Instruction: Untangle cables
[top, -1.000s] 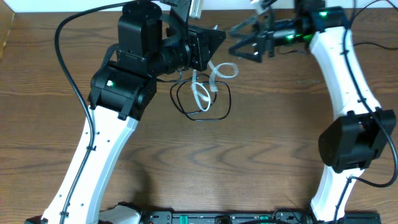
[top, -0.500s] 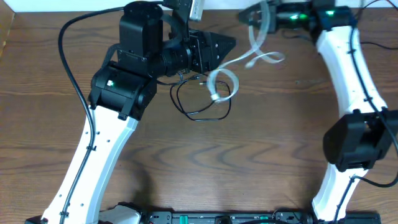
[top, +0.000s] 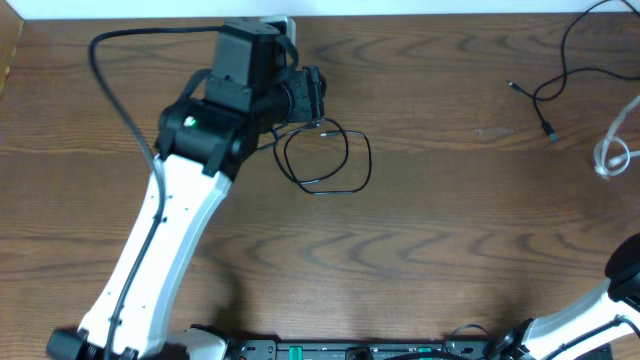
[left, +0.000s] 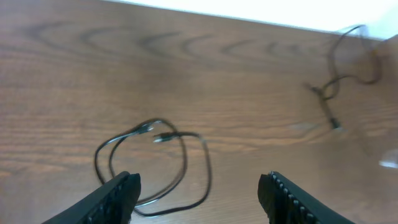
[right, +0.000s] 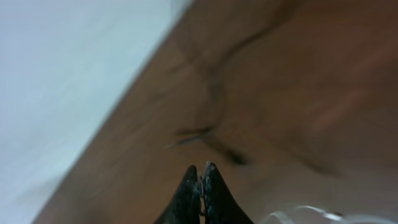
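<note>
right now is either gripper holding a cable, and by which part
Left gripper is open and empty, the black cable loose below. Right gripper is shut; the white cable shows beside it, but a hold is too blurred to tell.

Left arm (top: 170, 230) white links, black joints, green light; black ridged fingers (left: 117, 195)

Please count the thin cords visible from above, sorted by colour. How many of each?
Black: 2 (looped thin black cord; second thin black cord at top right)
White: 1 (thin white cord, at the right edge)
Total: 3
</note>
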